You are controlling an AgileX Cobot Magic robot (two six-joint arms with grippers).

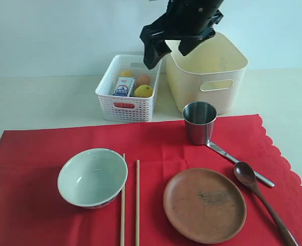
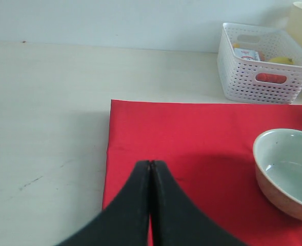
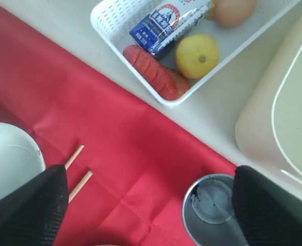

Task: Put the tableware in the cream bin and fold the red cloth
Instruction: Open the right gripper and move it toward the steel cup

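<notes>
Steel cup [image 1: 199, 122] stands upright on the red cloth [image 1: 48, 154], near the cream bin [image 1: 227, 77]; we should centre our spread right fingers [image 1: 152, 54] over its rim before closing, while our left fingers [image 2: 135, 205] are pressed together.

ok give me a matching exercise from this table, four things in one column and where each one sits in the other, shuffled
Things:
1. steel cup
2. lemon
3. pair of chopsticks
4. wooden spoon

Places:
A. between the bowl and the brown plate
B. beside the plate, by the red cloth's scalloped edge
C. inside the white lattice basket
D. upright on the cloth, in front of the cream bin

Pairs: 1-D, 2-C, 3-A, 4-B
</notes>
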